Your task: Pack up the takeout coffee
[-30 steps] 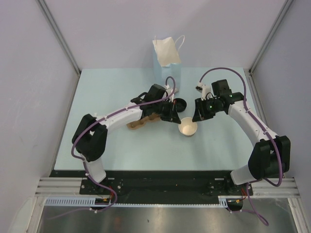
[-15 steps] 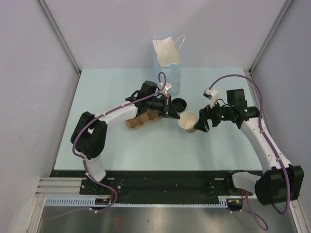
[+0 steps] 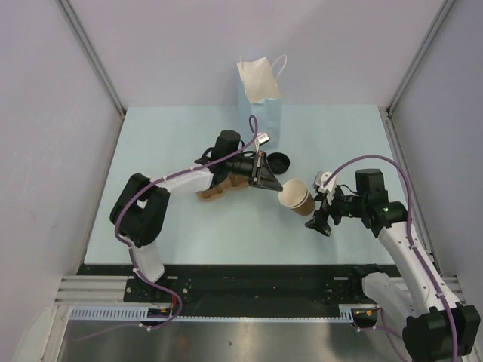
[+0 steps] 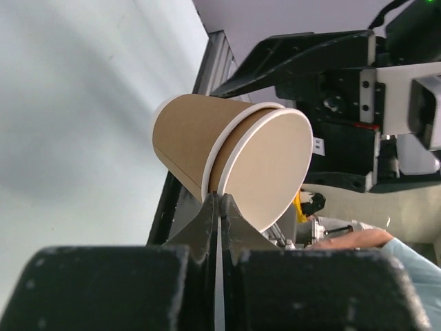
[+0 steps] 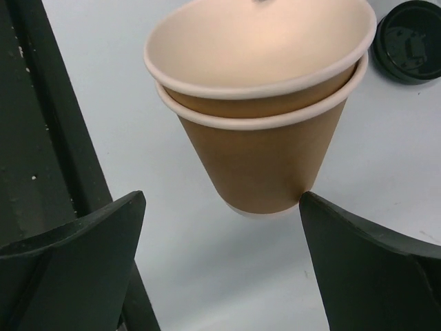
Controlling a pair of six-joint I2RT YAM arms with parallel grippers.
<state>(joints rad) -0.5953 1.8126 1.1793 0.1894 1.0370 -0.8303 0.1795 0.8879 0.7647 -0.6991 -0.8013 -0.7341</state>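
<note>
Kraft cup (image 3: pixel 296 196) hangs tilted in front of the bag (image 3: pixel 260 113), rim pinched in the closed left gripper (image 3: pixel 274 185); the right gripper (image 3: pixel 323 211), farther from the bag, gapes empty. That thin pinch might slip, dropping it.

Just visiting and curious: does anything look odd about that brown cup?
Yes. The cup is really two nested cups, the inner one seated crooked: two rims show. The left gripper pinches it tilted by the rim; its lid lies apart.
</note>
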